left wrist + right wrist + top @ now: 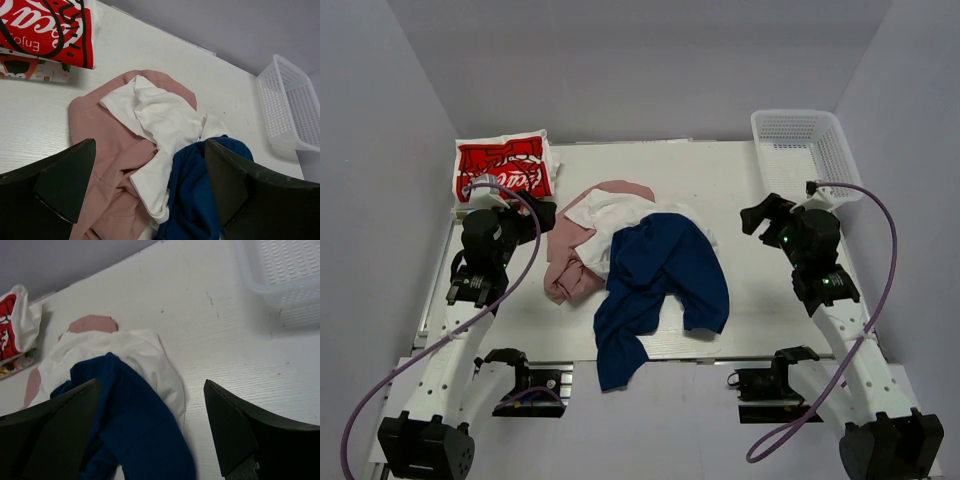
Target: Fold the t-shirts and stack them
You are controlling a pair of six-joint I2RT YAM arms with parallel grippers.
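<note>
Your left gripper (150,150) hung just left of the heap of tees, its two dark fingers wide apart and holding nothing. Your right gripper (151,387) hung to the right of the heap, also wide apart with nothing in it. The crumpled navy blue cloth tee (665,270) lay on top, its lower end reaching past the near edge of the flat white table (740,200). Under it lay the plain white tee (610,225), and the dusty pink tee (565,260) lay lowest, on the left. The folded red tee with white letters (505,168) lay at the far left corner. The white plastic mesh basket (800,140) stood at the far right corner.
</note>
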